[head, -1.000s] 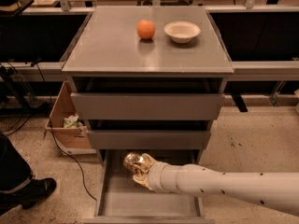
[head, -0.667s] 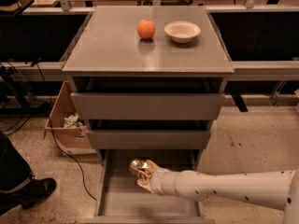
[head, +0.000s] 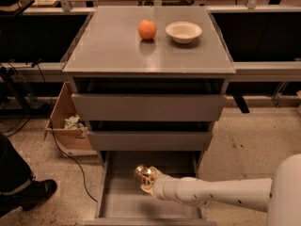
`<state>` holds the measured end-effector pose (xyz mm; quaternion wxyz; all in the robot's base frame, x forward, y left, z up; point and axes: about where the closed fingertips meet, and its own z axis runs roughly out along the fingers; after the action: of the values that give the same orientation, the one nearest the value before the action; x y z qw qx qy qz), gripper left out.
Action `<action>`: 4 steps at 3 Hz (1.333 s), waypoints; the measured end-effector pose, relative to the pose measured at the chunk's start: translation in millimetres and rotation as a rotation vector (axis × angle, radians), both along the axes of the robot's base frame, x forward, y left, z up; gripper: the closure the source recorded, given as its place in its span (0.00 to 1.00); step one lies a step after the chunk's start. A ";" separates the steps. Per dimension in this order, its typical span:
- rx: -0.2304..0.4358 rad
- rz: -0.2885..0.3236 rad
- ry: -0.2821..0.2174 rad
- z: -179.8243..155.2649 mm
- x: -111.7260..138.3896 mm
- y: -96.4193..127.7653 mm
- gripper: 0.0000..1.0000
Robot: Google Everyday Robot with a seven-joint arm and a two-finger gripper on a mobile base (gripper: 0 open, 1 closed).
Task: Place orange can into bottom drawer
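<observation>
End effector (head: 146,180) over bottom drawer (head: 121,204) grips shiny golden orange can (head: 141,172).

The round smooth orange fruit (head: 147,29) is sitting toward the back of the grey metal cabinet's tabletop (head: 108,51), with the shallow cream bowl (head: 183,32) lying just to its right. Under the tabletop, the two upper grey drawers (head: 148,106) are sitting one above the other, and the wide grey metal bottom drawer (head: 120,204) is standing pulled out beneath them. The end effector (head: 146,181) is reaching in from the right over that drawer's floor, clasping the small shiny metallic orange can (head: 141,173). An open brown cardboard box (head: 63,126) is resting on the floor left of the cabinet.
</observation>
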<state>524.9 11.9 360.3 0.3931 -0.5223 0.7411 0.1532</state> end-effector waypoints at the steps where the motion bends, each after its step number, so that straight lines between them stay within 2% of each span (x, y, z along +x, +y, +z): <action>1: 0.004 -0.029 0.020 -34.1 6.5 -4.0 1.00; 2: -0.004 -0.078 0.073 -106.3 15.7 -23.7 1.00; 4: -0.001 -0.125 0.100 -175.6 26.5 -42.6 1.00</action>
<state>551.4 -30.8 184.7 0.3641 -0.4668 0.7911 0.1540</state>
